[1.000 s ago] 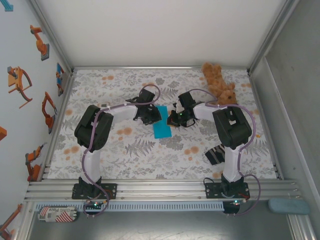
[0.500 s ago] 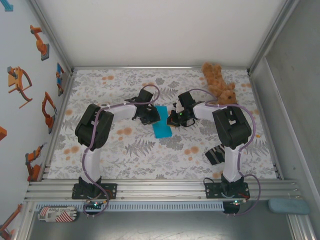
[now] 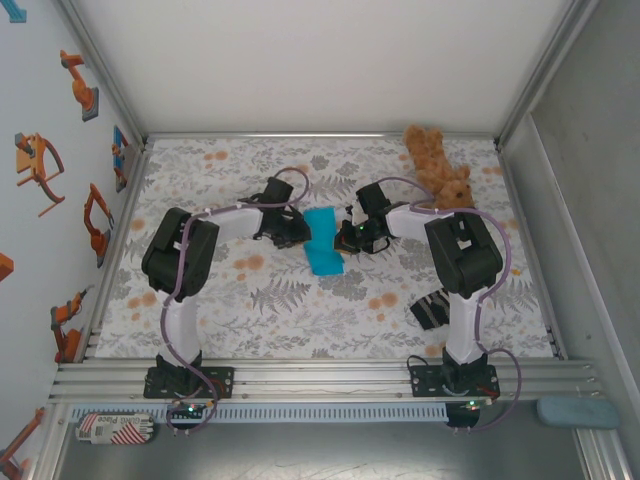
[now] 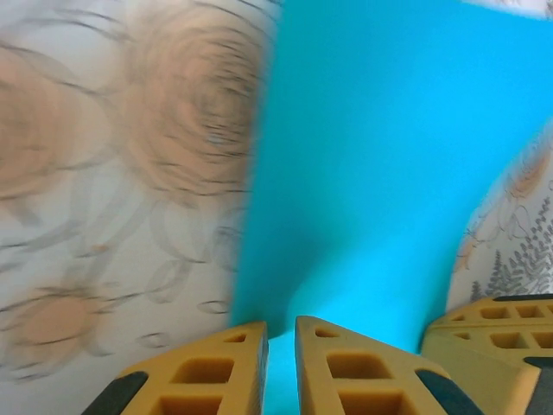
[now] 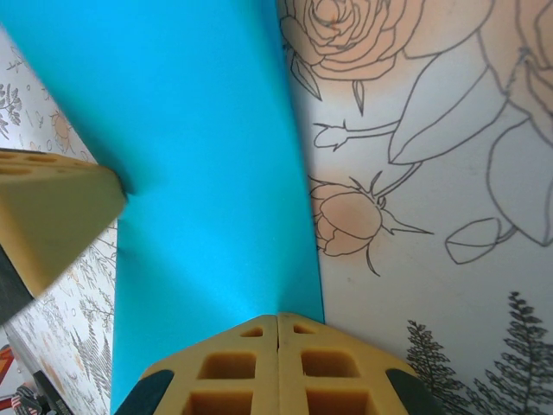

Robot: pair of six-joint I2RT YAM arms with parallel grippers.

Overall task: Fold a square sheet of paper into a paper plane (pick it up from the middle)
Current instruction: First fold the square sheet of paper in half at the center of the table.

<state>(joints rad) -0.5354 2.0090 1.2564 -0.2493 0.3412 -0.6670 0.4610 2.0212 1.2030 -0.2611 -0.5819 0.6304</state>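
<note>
The square sheet of paper (image 3: 322, 243) is bright cyan-blue and lies folded into a strip at the middle of the floral mat, between my two grippers. My left gripper (image 3: 296, 231) is at its left edge. In the left wrist view the paper (image 4: 389, 164) bulges up and runs into the narrow gap of the left gripper (image 4: 281, 333), which is partly open. My right gripper (image 3: 344, 238) is at the sheet's right edge. In the right wrist view the right gripper (image 5: 276, 318) is shut tight on the edge of the paper (image 5: 190, 147).
A brown teddy bear (image 3: 440, 165) lies at the back right of the mat. A dark striped cloth (image 3: 432, 308) sits by the right arm's base. Aluminium rails (image 3: 320, 372) bound the near edge, and walls enclose the other sides.
My left gripper has moved left, and the paper's left side has come with it, so the blue strip looks wider. The right gripper has stayed put.
</note>
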